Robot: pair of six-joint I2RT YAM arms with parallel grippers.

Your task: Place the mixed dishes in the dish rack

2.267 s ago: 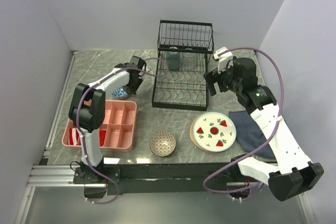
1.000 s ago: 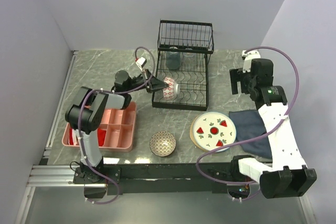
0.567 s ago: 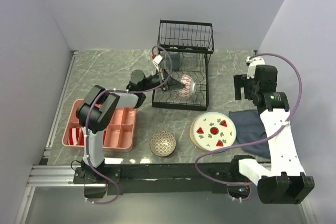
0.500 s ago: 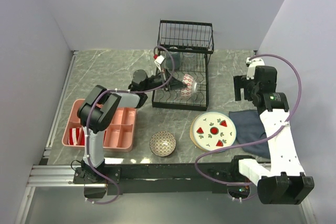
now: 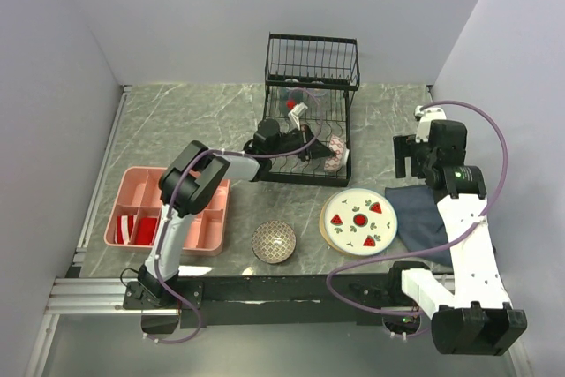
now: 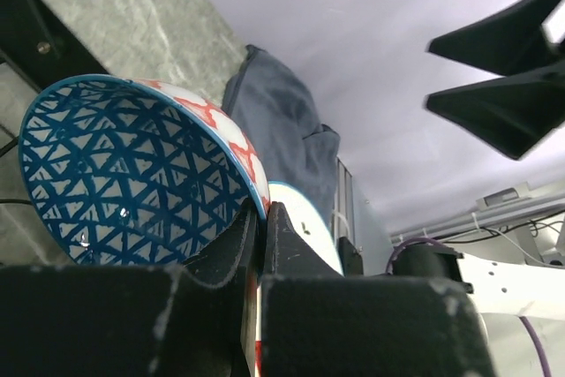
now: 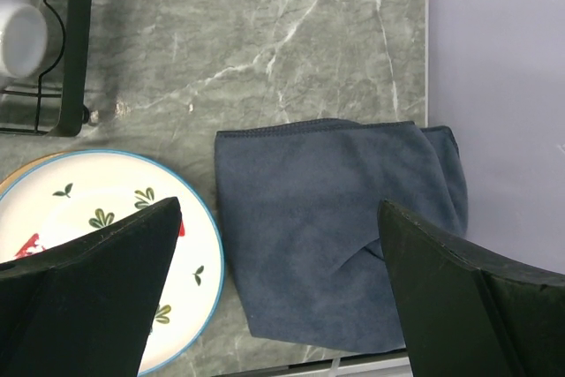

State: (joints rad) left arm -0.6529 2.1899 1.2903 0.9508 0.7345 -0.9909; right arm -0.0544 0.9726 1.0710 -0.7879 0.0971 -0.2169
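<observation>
My left gripper (image 5: pixel 320 153) reaches into the lower tier of the black wire dish rack (image 5: pixel 311 64) and is shut on the rim of the small blue patterned bowl (image 5: pixel 335 154). The bowl is tilted on its side at the rack's right end. In the left wrist view the fingertips (image 6: pixel 250 218) pinch the bowl (image 6: pixel 124 178) at its rim. My right gripper (image 5: pixel 408 158) is open and empty, right of the rack. In the right wrist view it (image 7: pixel 278 249) hangs over the cloth. The pinkish-brown bowl (image 5: pixel 274 241) sits near the front edge. The watermelon plate (image 5: pixel 359 221) lies on the tan plate (image 5: pixel 323 217).
A pink compartment tray (image 5: pixel 190 214) with red pieces lies at the front left. A dark blue-grey cloth (image 5: pixel 424 218) lies right of the plates, and also shows in the right wrist view (image 7: pixel 344 227). The rack's corner (image 7: pixel 75 41) is at that view's top left.
My left gripper has carried the blue bowl from the rack's left side rightwards through the lower tier to its right end. My right arm has drawn back to the right.
</observation>
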